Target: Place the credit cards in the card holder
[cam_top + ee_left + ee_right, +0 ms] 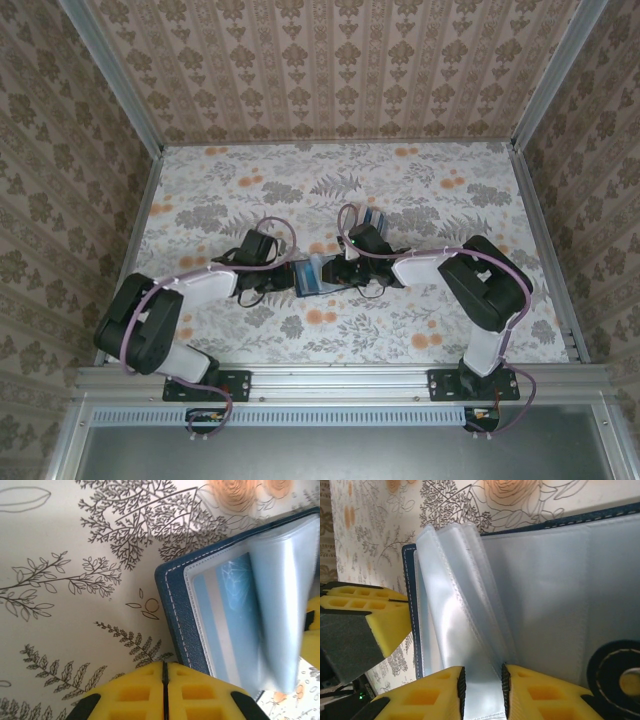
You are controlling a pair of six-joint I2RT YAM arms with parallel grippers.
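Note:
The card holder (312, 275) lies open on the table between both arms, navy cover (175, 610) down, clear sleeves (560, 605) fanned upward. A blue and pale striped credit card (225, 620) sits inside one sleeve. A few more credit cards (375, 217) lie stacked just behind the right wrist. My left gripper (164, 667) is shut with nothing between its pads, its tips at the holder's left edge (282, 278). My right gripper (482, 672) hovers over the holder (335, 272), jaws slightly apart, with a loose clear sleeve leaf in the gap.
The holder's navy snap strap (620, 675) lies beside the right finger. The left gripper's yellow fingers (365, 610) sit close to the holder's left edge. Floral tablecloth (450, 330) stretches around, with patterned walls and metal rails (545, 240) bounding it.

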